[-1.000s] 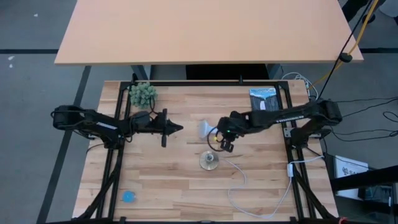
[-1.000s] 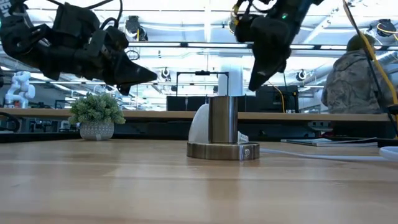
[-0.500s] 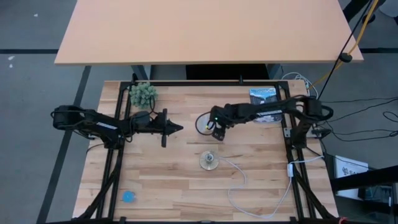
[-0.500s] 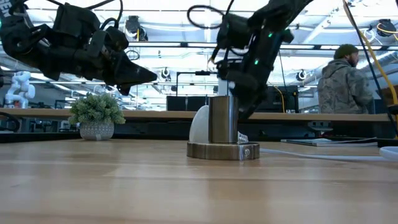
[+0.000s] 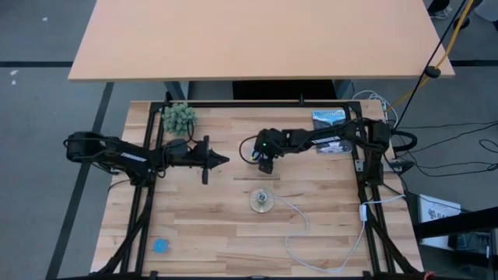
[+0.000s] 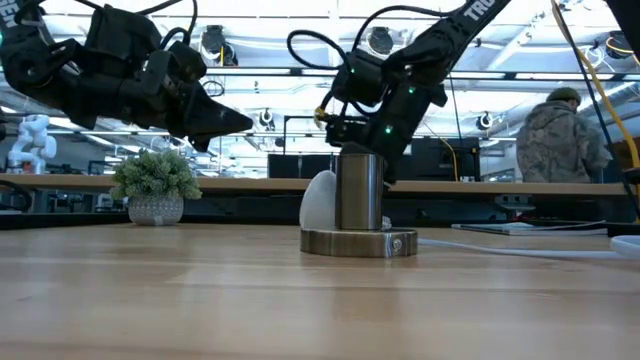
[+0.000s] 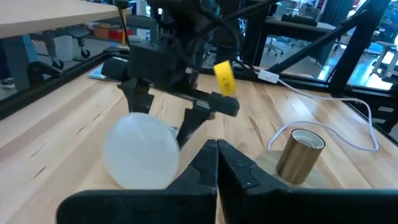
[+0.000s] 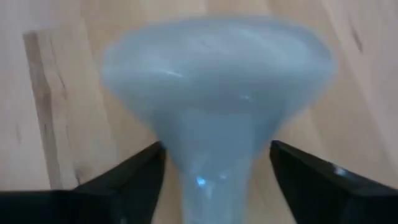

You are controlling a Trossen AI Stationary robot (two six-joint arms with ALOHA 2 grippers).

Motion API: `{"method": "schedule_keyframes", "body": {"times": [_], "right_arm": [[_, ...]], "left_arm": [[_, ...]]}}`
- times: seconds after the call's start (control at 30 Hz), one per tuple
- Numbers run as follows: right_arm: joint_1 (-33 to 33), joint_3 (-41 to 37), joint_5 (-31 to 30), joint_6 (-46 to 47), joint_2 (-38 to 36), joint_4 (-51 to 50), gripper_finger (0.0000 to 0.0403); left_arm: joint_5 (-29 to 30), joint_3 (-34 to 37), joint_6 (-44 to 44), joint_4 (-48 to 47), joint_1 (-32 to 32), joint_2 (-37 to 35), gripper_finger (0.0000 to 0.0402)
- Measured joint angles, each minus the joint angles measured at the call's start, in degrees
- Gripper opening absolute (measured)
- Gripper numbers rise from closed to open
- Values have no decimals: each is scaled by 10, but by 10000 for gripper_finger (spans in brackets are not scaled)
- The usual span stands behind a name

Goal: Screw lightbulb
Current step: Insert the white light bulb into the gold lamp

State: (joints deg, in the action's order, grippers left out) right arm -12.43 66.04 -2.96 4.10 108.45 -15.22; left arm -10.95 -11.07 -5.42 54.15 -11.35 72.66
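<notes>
Lightbulb [image 7: 142, 152] lying on its side on the desk [image 5: 210, 218], near the socket [image 7: 300, 155]. Right hand [image 7: 163, 118] spread wide, straddling its neck, not clamped yet. Left hand [image 5: 223, 161] shut, waiting well apart. Light, slick, fragile glass, probably; best gripped gently near the narrow neck.

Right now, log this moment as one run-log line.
phase: reaching for lightbulb | right gripper: open, fingers either side of bulb neck, bulb lying on table | left gripper: shut, waiting left of bulb | socket: empty
</notes>
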Motion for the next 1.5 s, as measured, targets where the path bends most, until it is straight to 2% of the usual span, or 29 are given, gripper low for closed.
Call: {"method": "schedule_keyframes", "body": {"times": [0.2,0.47,0.63,0.77,0.9,1.0,1.1,1.2,1.27,1.3,1.4,1.47,1.5], "right_arm": [[-3,0,-1,-6,-5,22,135],[-14,0,2,52,-65,-55,131],[11,0,3,86,-162,-155,131],[70,0,-12,138,-258,-235,131],[175,0,-118,195,-341,-266,131],[269,-8,-237,252,-381,-276,131],[357,-56,-372,316,-405,-232,131],[417,-156,-518,355,-399,-72,131],[432,-246,-593,346,-367,146,131],[434,-289,-604,324,-338,281,131],[422,-375,-554,202,-198,721,131],[408,-379,-491,102,-94,967,131],[399,-370,-458,53,-46,1049,131]], "left_arm": [[1,0,1,0,0,0,0],[2,0,2,-7,0,0,0],[1,0,1,-15,0,0,0],[-2,0,-3,-24,0,0,0],[-4,0,-6,-33,0,0,0],[-4,0,-19,-44,2,0,0],[-5,0,-28,-56,7,0,0],[-5,0,-31,-56,14,0,0],[-5,0,-31,-56,18,0,0],[-5,0,-31,-56,21,0,0],[-5,0,-31,-49,25,0,0],[-5,0,-31,-40,27,0,0],[-5,0,-31,-39,29,0,0]]}}
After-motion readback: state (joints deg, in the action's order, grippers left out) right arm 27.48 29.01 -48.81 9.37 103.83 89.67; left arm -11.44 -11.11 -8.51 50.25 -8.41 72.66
